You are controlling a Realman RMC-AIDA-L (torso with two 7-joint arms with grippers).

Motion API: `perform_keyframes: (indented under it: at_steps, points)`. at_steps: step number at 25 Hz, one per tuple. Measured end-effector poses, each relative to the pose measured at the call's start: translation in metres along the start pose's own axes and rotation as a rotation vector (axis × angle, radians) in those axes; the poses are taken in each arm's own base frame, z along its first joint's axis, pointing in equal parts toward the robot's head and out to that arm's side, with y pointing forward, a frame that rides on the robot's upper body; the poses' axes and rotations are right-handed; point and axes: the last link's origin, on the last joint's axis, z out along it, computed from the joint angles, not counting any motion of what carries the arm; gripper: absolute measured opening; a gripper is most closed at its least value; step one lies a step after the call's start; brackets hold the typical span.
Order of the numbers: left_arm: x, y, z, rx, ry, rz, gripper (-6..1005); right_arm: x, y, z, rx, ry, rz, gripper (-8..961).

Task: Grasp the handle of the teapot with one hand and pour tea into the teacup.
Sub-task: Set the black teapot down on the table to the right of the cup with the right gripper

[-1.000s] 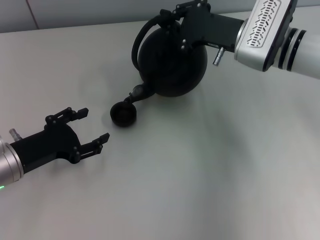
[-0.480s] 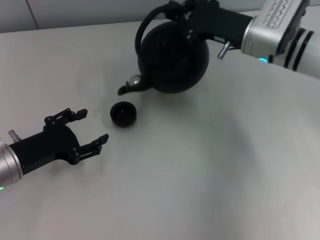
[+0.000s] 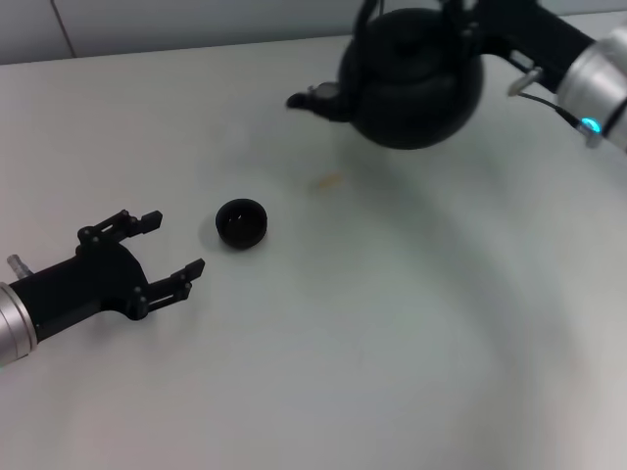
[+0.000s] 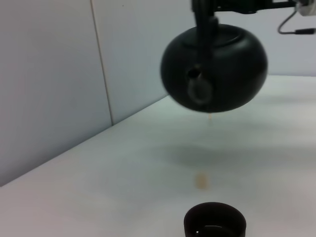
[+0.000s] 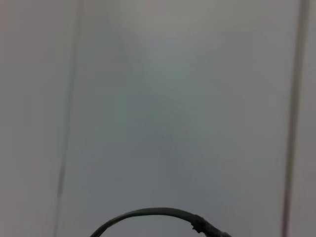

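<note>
The round black teapot [image 3: 416, 83] hangs in the air over the far right of the table, nearly level, its spout [image 3: 312, 99] pointing toward my left side. My right gripper [image 3: 458, 10] is shut on the arched handle [image 3: 365, 22] above the lid. The left wrist view shows the teapot [image 4: 217, 69] spout-on, well beyond the teacup [image 4: 215, 224]. The small black teacup [image 3: 241, 223] stands on the table, apart from the pot. My left gripper [image 3: 177, 242] rests open just to the cup's near left, touching nothing.
A small brownish tea spot [image 3: 326, 181] lies on the white table [image 3: 392, 343] between cup and pot, also seen as a tea spot [image 4: 201, 180] from the left wrist. A grey panelled wall [image 4: 59, 74] runs behind the table. The right wrist view shows only wall and the teapot's arched handle.
My right gripper has carried the teapot up and to the right, away from the teacup, and tipped it back toward level. A tea spot now shows on the table. The left arm barely moved.
</note>
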Motion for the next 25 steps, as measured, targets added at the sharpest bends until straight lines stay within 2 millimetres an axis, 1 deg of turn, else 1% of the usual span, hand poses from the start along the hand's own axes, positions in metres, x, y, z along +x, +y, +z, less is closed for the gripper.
perform_keyframes:
  at_steps: [1,2,3,4,5,9,16,25]
  points:
    - [0.0,0.0,0.0,0.001,0.001,-0.001,801,0.006,-0.003,-0.01,0.038,-0.009,0.043,108]
    - [0.0,0.0,-0.001,0.003,0.002,-0.002,801,0.006,-0.003,-0.01,0.038,-0.009,0.043,108]
    - [0.0,0.0,-0.001,0.003,0.002,-0.002,801,0.008,-0.006,-0.015,0.058,-0.012,0.061,108]
    - [0.0,-0.001,-0.001,0.006,0.002,-0.003,801,0.014,-0.009,-0.024,0.098,-0.01,0.091,108]
    - [0.0,-0.001,-0.001,0.006,0.002,-0.003,801,0.014,-0.009,-0.024,0.098,-0.01,0.091,108]
    - [-0.001,-0.001,-0.002,0.006,0.002,-0.005,801,0.026,-0.014,-0.038,0.167,-0.004,0.147,108]
    - [-0.001,-0.001,-0.002,0.007,0.002,-0.005,801,0.033,-0.014,-0.044,0.197,0.011,0.17,107]
    - [0.002,-0.002,-0.001,0.008,0.011,0.001,801,0.044,-0.009,-0.041,0.213,0.061,0.212,106]
